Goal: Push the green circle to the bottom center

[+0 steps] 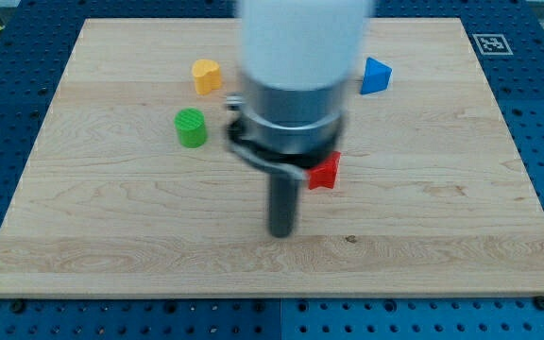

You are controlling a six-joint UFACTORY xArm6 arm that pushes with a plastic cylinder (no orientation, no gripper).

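Observation:
The green circle (192, 127) is a short green cylinder standing on the wooden board (111, 217), left of the view's centre. My tip (280, 232) is the lower end of the dark rod, resting on the board below and to the right of the green circle, well apart from it. The arm's large grey and white body hangs over the board's middle and hides what lies behind it.
A yellow block (207, 75) lies above the green circle near the view's top. A blue block (375, 76) lies at the upper right. A red block (325, 172) sits just right of the rod, partly hidden by the arm.

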